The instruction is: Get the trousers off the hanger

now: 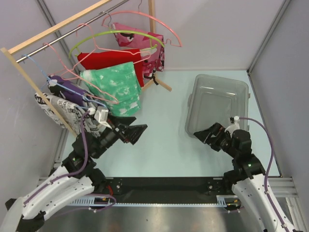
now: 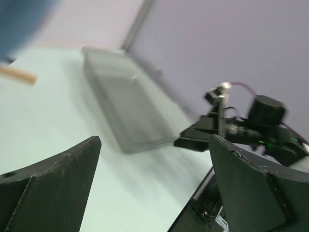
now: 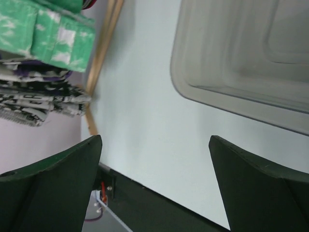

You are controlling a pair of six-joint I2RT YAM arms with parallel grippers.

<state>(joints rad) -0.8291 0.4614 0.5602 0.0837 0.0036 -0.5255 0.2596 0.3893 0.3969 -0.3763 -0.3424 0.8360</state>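
Note:
The purple camouflage trousers (image 1: pixel 67 89) hang at the left end of the rack, between a green-and-white garment (image 1: pixel 116 89) and a newsprint garment (image 1: pixel 58 108). Thin pale pink hanger wire (image 1: pixel 64 72) shows just above them; I cannot trace the whole hanger. In the right wrist view the trousers (image 3: pixel 41 73) are a thin strip at the far left. My left gripper (image 1: pixel 138 132) is open and empty, to the right of the garments and pointing right over the table; it also shows in its wrist view (image 2: pixel 153 140). My right gripper (image 1: pixel 202 135) (image 3: pixel 154 139) is open and empty by the bin's near left corner.
A clear grey plastic bin (image 1: pixel 217 104) lies on the table at right, also in both wrist views (image 2: pixel 125 106) (image 3: pixel 251 58). The wooden rack (image 1: pixel 58 29) carries red and pink garments and lime-green, blue and pink hangers. Its wooden leg (image 3: pixel 104 48) stands near the garments.

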